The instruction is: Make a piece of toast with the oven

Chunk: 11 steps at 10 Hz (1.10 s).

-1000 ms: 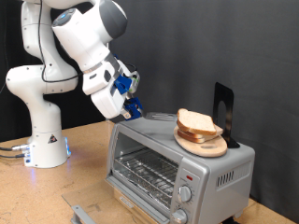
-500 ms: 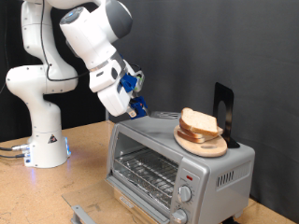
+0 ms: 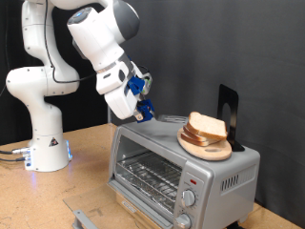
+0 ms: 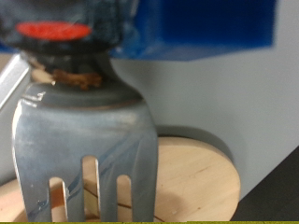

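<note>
The hand (image 3: 142, 107) is being held in the air above the oven's (image 3: 181, 162) top, at its end towards the exterior view's left. The slices of toast (image 3: 204, 125) are lying on a round wooden plate (image 3: 206, 146) that is resting on the oven's top towards the exterior view's right, so the toast is sitting to the right of the hand and slightly lower, apart from it and not being touched.

In the wrist view a metal slotted spatula is being carried close under the camera, its slotted end pointing away from the hand and its neck disappearing up into the blue hand parts; the fingers themselves are hidden, so it cannot be told whether they are clamped on it. Beyond the slotted end the wooden plate is being seen; the toast is not being shown in that view.

The oven is standing on the worktop (image 3: 91, 153) with its door (image 3: 95, 216) lowered open and the wire rack (image 3: 148, 176) exposed. A black upright object (image 3: 227, 113) is standing behind the plate.
</note>
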{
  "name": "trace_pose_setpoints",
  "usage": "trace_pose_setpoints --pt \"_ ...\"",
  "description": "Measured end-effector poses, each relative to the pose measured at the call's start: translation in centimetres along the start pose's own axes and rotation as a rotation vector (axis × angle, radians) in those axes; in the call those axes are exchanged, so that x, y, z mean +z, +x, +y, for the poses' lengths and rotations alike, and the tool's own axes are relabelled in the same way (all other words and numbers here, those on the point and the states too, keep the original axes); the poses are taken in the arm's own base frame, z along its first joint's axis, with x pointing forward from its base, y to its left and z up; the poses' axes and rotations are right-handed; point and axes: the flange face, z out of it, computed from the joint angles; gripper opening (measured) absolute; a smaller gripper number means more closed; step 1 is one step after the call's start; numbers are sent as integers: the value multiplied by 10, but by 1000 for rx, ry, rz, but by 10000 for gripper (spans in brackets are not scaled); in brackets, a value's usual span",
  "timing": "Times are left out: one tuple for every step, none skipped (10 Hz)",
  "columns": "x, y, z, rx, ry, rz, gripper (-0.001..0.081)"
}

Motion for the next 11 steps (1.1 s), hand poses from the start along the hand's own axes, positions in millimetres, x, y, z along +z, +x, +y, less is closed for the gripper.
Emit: trace_pose_setpoints --pt "3 1 0 1 -7 -1 369" --pt "5 2 -1 5 -15 4 369" --pt "8 5 -2 11 -20 10 369" --pt "9 8 -4 13 -23 18 369" --pt "11 11 -7 12 -27 25 369" --pt "13 15 -10 6 -34 27 369" --pt "14 18 -13 -1 -45 27 369" --pt "16 20 -16 -3 -52 27 369" --pt "19 23 -18 -7 -57 25 369" --pt "21 25 -20 -11 -61 26 369" --pt "23 26 -21 -15 -66 29 369"
